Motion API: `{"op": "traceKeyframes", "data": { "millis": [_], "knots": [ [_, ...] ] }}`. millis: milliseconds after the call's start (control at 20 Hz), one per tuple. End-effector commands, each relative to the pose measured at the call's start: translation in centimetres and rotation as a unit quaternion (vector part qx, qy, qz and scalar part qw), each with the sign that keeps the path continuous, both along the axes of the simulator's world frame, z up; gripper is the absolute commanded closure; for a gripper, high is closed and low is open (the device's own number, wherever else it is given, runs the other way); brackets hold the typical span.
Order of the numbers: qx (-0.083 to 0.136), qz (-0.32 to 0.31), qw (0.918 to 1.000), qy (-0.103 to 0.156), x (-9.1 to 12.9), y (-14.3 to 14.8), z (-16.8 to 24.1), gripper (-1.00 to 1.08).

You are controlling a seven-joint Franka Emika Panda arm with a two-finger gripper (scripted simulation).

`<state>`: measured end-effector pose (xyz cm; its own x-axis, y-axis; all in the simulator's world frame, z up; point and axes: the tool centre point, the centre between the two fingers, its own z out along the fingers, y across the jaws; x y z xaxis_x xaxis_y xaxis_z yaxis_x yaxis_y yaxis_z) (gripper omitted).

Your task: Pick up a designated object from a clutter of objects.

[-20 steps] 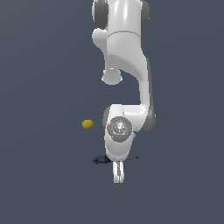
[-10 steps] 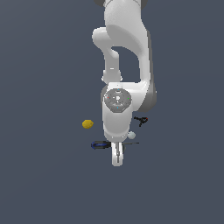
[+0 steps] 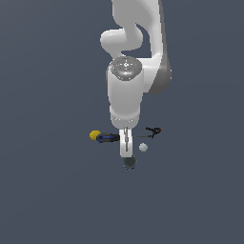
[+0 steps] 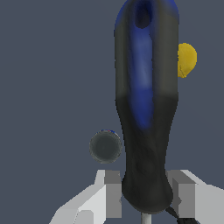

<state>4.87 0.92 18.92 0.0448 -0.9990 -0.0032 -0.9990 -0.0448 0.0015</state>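
Observation:
The screwdriver (image 3: 107,137), with its blue-and-black handle, hangs level in my gripper (image 3: 125,150). Its thin shaft sticks out toward the exterior view's right. In the wrist view the handle (image 4: 146,109) fills the middle, and my gripper (image 4: 146,194) is shut on its black neck, with a finger (image 4: 113,194) on each side. The rest of the clutter lies below: a yellow lemon-like ball (image 3: 94,135) by the handle's end, a small white ball (image 3: 143,147), a dark round disc (image 3: 129,162) and a black-and-red clamp-like item (image 3: 153,130).
The wrist view shows the dark disc (image 4: 105,146) and the yellow ball (image 4: 187,60) on the plain grey-blue floor (image 3: 47,190) under the held tool. The white arm (image 3: 126,90) rises over the items.
My gripper has travelled up the exterior picture with the screwdriver held in it. The yellow ball has stayed put. The disc, white ball and clamp have come into view.

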Motion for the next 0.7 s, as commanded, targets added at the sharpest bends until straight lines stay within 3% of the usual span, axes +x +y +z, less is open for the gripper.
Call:
{"op": "traceKeyframes", "data": {
  "millis": [0,650],
  "knots": [
    [0.0,0.0,1.0,0.0,-1.3,-0.2,1.9,1.08],
    [-0.001,0.0,1.0,-0.001,-8.0,-1.1,11.8,1.08]
  ]
}}
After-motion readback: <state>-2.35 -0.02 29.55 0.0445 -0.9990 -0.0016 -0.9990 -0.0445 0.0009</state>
